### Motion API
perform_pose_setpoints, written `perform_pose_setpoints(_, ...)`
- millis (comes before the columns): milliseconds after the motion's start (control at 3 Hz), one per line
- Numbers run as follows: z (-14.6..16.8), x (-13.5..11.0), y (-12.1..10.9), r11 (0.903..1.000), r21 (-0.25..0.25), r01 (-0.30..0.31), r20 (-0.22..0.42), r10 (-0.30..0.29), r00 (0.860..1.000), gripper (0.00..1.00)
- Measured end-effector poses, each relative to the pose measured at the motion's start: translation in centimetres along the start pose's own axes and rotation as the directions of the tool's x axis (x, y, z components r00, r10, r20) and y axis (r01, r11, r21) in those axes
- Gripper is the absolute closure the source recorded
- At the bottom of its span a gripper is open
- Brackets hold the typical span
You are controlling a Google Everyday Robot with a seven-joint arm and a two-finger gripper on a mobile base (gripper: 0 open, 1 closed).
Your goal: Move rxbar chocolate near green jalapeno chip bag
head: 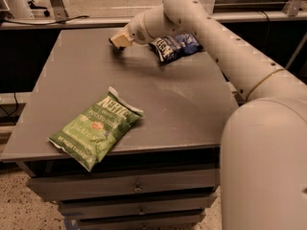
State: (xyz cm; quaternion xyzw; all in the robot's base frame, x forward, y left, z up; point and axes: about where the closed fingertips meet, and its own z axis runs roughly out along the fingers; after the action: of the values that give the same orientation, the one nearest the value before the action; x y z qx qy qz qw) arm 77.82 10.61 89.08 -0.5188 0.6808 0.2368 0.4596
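Observation:
My gripper (pixel 119 41) is low over the far part of the grey table (pixel 182 109), just left of the dark blue chip bag. A small dark edge under its tip looks like the rxbar chocolate (pixel 115 46); the rest of the bar is hidden by the gripper. The green jalapeno chip bag (pixel 96 131) lies flat at the table's front left, its lower corner over the front edge. It is far from the gripper, towards the front.
A dark blue chip bag (pixel 175 47) lies at the back of the table, right of the gripper and partly under my arm (pixel 201 28). Drawers (pixel 134 188) sit below the table front. A rail and cables run behind the table.

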Motion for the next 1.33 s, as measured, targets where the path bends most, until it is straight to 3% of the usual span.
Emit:
perform_pose_setpoints(333,-3.6,1.4,4.1,0.9959,-0.09,0.002,-0.021,-0.004,1.0,1.0)
perform_pose_setpoints(667,-7.1,2.7,7.9,0.9849,-0.173,0.01,-0.032,-0.015,0.999,1.0)
perform_pose_setpoints(1333,-12.7,5.9,12.1,0.9522,-0.294,0.083,-0.051,-0.103,0.993,1.0)
